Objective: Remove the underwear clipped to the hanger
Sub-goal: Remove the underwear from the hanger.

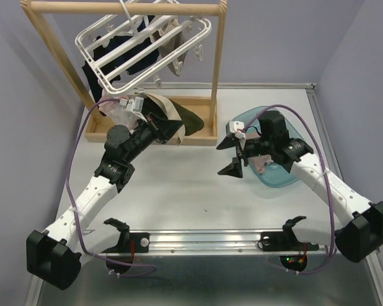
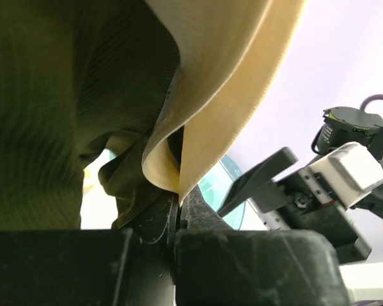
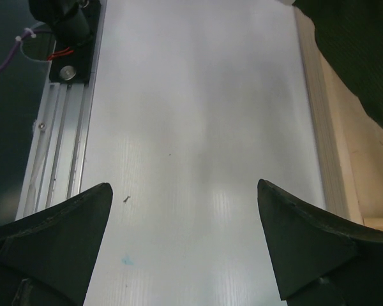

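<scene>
The white hanger (image 1: 140, 48) hangs tilted from the wooden rail, with black underwear (image 1: 124, 54) and a grey-cream piece (image 1: 172, 48) clipped under it. My left gripper (image 1: 176, 131) is shut on the cream waistband of a dark olive underwear (image 2: 223, 83), pinched at its folded edge between the jaws (image 2: 179, 201). The underwear's dark olive body (image 2: 64, 115) drapes beside and against the waistband, and I cannot tell whether it is pinched too. This underwear hangs over the stand's base. My right gripper (image 3: 184, 185) stands open over bare table, nothing between its fingers (image 1: 233, 156).
The wooden rail stand (image 1: 217, 70) has a tray-like base (image 3: 345, 166) at the back. A teal bowl (image 1: 277, 175) sits at the right under my right arm, with a pink-mauve cloth (image 1: 263, 164) in it. A metal rail (image 1: 204, 242) runs along the near edge.
</scene>
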Controlling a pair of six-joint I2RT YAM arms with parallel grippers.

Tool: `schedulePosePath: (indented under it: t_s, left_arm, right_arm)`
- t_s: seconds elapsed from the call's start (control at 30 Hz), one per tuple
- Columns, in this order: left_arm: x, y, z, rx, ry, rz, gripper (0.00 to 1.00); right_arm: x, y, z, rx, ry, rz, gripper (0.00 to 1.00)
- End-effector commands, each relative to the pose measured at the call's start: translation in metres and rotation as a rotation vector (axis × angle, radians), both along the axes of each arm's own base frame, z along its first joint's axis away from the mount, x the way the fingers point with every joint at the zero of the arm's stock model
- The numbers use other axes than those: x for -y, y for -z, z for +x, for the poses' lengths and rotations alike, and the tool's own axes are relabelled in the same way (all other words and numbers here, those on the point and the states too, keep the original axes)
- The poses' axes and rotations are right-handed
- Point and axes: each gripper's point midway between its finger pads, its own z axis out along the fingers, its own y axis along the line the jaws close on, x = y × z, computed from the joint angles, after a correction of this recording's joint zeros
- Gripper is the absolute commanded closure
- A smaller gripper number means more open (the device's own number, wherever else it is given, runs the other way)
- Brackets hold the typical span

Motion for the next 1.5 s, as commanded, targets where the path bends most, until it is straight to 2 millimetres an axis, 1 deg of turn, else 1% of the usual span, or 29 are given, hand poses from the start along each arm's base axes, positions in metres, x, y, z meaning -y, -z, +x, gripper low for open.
schedulePosePath:
  t_s: [0.0, 0.03, 0.07, 0.1, 0.13, 0.17, 0.27, 0.3, 0.4, 0.43, 0.5, 0.57, 0.6, 0.67, 0.7, 0.73, 0.77, 0.83, 0.87, 0.93, 0.97, 1.07, 1.1, 1.13, 1.2, 1.27, 1.37, 1.4, 1.47]
  left_arm:
    - [0.004, -0.053, -0.002, 0.125, -0.008, -0.086, 1.00]
    - [0.004, -0.054, -0.002, 0.124, -0.011, -0.090, 1.00]
    - [0.006, -0.055, -0.002, 0.122, -0.007, -0.092, 1.00]
    - [0.006, -0.057, -0.002, 0.123, -0.014, -0.099, 1.00]
    - [0.006, -0.056, -0.001, 0.121, -0.017, -0.102, 1.00]
    - [0.006, -0.057, -0.002, 0.119, -0.019, -0.107, 1.00]
    - [0.005, -0.059, -0.002, 0.118, -0.029, -0.119, 1.00]
    - [0.004, -0.059, -0.001, 0.116, -0.036, -0.123, 1.00]
    - [0.004, -0.061, -0.001, 0.109, -0.041, -0.150, 1.00]
    - [0.004, -0.062, -0.002, 0.108, -0.041, -0.158, 1.00]
    - [0.003, -0.065, -0.001, 0.108, -0.049, -0.173, 1.00]
    - [0.003, -0.066, -0.002, 0.107, -0.050, -0.179, 1.00]
    - [0.004, -0.065, -0.001, 0.103, -0.046, -0.181, 1.00]
    - [0.006, -0.065, -0.002, 0.099, -0.040, -0.184, 1.00]
    - [0.007, -0.065, -0.003, 0.099, -0.035, -0.186, 1.00]
    - [0.007, -0.065, -0.002, 0.096, -0.033, -0.186, 1.00]
    - [0.007, -0.065, -0.003, 0.097, -0.033, -0.188, 1.00]
    - [0.008, -0.063, -0.003, 0.092, -0.028, -0.188, 1.00]
    - [0.008, -0.064, -0.003, 0.094, -0.028, -0.190, 1.00]
    - [0.008, -0.063, -0.004, 0.092, -0.026, -0.190, 1.00]
    - [0.008, -0.062, -0.004, 0.093, -0.026, -0.189, 1.00]
    - [0.008, -0.062, -0.006, 0.096, -0.026, -0.189, 1.00]
    - [0.006, -0.062, -0.006, 0.099, -0.030, -0.188, 1.00]
    - [0.006, -0.061, -0.007, 0.100, -0.032, -0.187, 1.00]
    - [0.004, -0.060, -0.008, 0.100, -0.037, -0.185, 1.00]
    - [0.003, -0.058, -0.010, 0.098, -0.039, -0.183, 0.97]
    - [0.001, -0.054, -0.010, 0.091, -0.047, -0.172, 0.83]
    - [0.001, -0.054, -0.013, 0.096, -0.042, -0.168, 0.66]
    - [-0.001, -0.052, -0.015, 0.097, -0.050, -0.148, 0.52]
  right_arm:
    - [-0.037, -0.046, 0.039, 0.064, 0.143, 0.025, 0.00]
    - [-0.042, -0.061, 0.048, 0.096, 0.182, 0.036, 0.00]
    - [-0.047, -0.064, 0.051, 0.098, 0.196, 0.039, 0.00]
    - [-0.058, -0.069, 0.054, 0.093, 0.228, 0.048, 0.00]
    - [-0.064, -0.075, 0.055, 0.097, 0.237, 0.060, 0.00]
    - [-0.076, -0.090, 0.050, 0.116, 0.225, 0.094, 0.00]
    - [-0.090, -0.101, 0.053, 0.082, 0.285, 0.135, 0.00]
    - [-0.096, -0.109, 0.054, 0.068, 0.309, 0.164, 0.00]
    - [-0.111, -0.113, 0.049, 0.043, 0.294, 0.189, 0.00]
    - [-0.114, -0.120, 0.050, 0.033, 0.310, 0.205, 0.00]
    - [-0.125, -0.119, 0.046, 0.014, 0.296, 0.207, 0.00]
    - [-0.128, -0.122, 0.050, -0.015, 0.329, 0.222, 0.00]
    - [-0.132, -0.118, 0.053, -0.028, 0.344, 0.221, 0.00]
    - [-0.131, -0.117, 0.067, -0.060, 0.428, 0.232, 0.00]
    - [-0.133, -0.111, 0.075, -0.070, 0.461, 0.225, 0.00]
    - [-0.129, -0.111, 0.085, -0.065, 0.519, 0.226, 0.00]
    - [-0.129, -0.111, 0.090, -0.062, 0.539, 0.228, 0.01]
    - [-0.127, -0.109, 0.099, -0.066, 0.593, 0.233, 0.06]
    - [-0.126, -0.113, 0.102, -0.067, 0.615, 0.246, 0.14]
    - [-0.123, -0.117, 0.108, -0.065, 0.655, 0.258, 0.24]
    - [-0.121, -0.118, 0.109, -0.065, 0.666, 0.264, 0.39]
    - [-0.115, -0.122, 0.108, -0.063, 0.687, 0.275, 0.67]
    - [-0.115, -0.129, 0.107, -0.053, 0.681, 0.301, 0.82]
    - [-0.114, -0.124, 0.105, -0.055, 0.674, 0.293, 0.89]
    - [-0.109, -0.127, 0.100, -0.047, 0.663, 0.309, 1.00]
    - [-0.104, -0.121, 0.097, -0.052, 0.653, 0.306, 0.99]
    - [-0.089, -0.125, 0.097, -0.047, 0.647, 0.336, 0.99]
    - [-0.081, -0.131, 0.100, -0.040, 0.654, 0.355, 0.99]
    - [-0.077, -0.128, 0.098, -0.052, 0.637, 0.357, 0.99]
